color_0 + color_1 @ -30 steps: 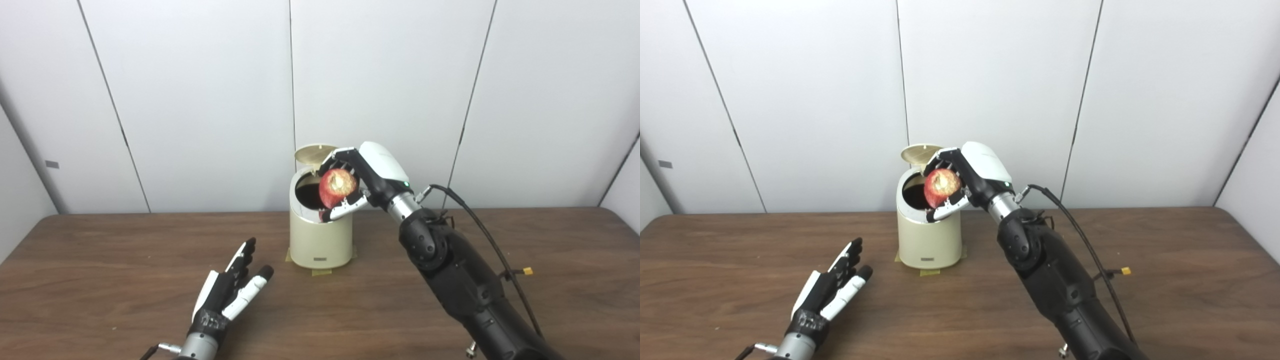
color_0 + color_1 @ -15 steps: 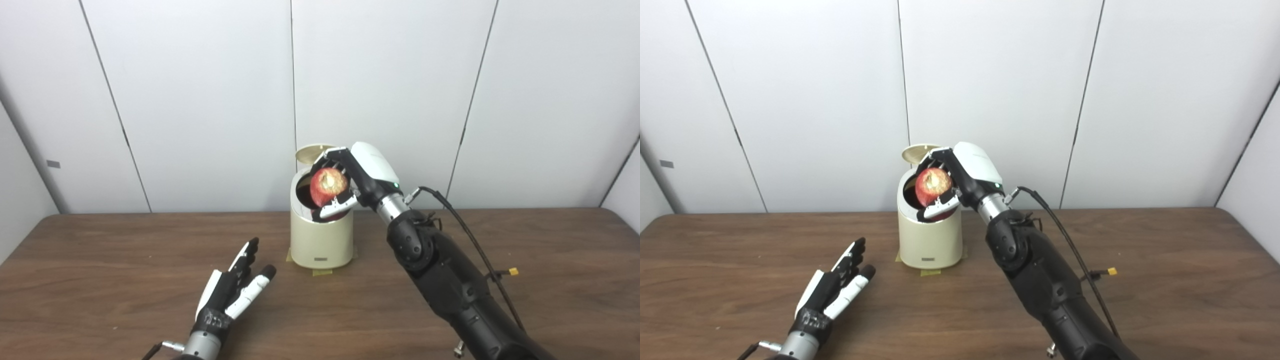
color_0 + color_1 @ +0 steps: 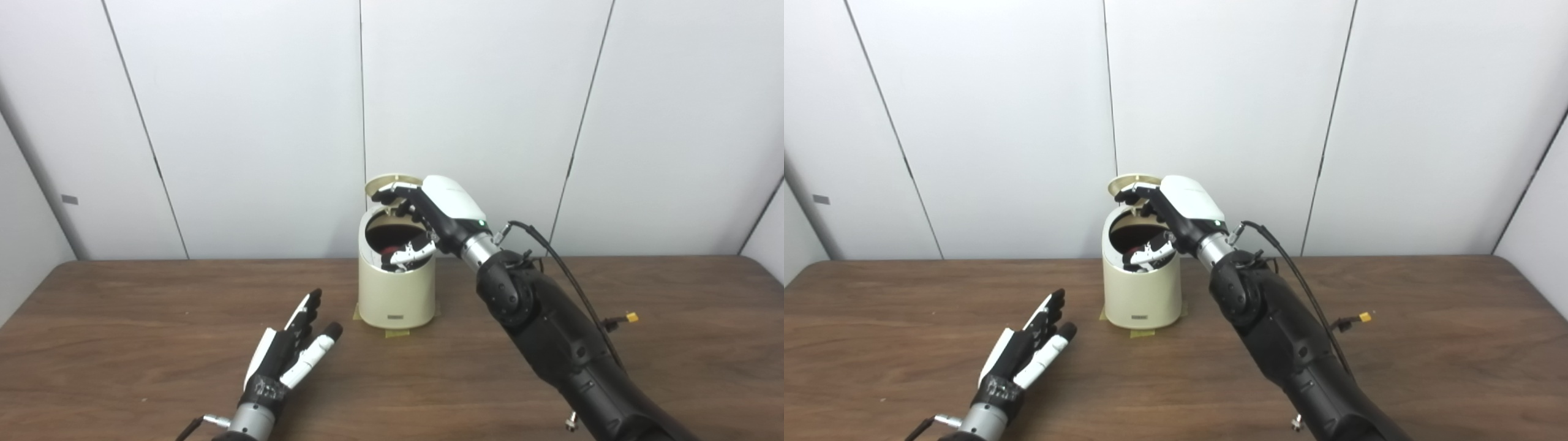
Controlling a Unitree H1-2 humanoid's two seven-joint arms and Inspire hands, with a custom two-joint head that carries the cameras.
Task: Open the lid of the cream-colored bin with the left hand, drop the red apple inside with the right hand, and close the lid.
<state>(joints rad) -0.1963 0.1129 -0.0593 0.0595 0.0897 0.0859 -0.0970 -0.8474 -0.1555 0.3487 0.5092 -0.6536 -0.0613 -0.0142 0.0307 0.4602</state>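
Observation:
The cream-colored bin (image 3: 395,297) stands at the back middle of the table, its round lid (image 3: 384,183) tipped up behind the mouth. Deep inside the dark mouth a sliver of the red apple (image 3: 389,250) shows. My right hand (image 3: 422,220) hovers over the bin's mouth, open, fingers spread above and thumb at the near rim, holding nothing. My left hand (image 3: 288,358) hovers open above the table to the front left of the bin, fingers stretched out and empty.
The brown wooden table (image 3: 122,343) stretches wide on both sides of the bin. Yellow tape (image 3: 397,334) marks the bin's foot. A black cable with a yellow plug (image 3: 629,318) hangs off my right forearm. White wall panels close off the back.
My right hand moved left over the bin's mouth and let go of the apple, which dropped inside. The left hand stayed above the table. The view shifted slightly.

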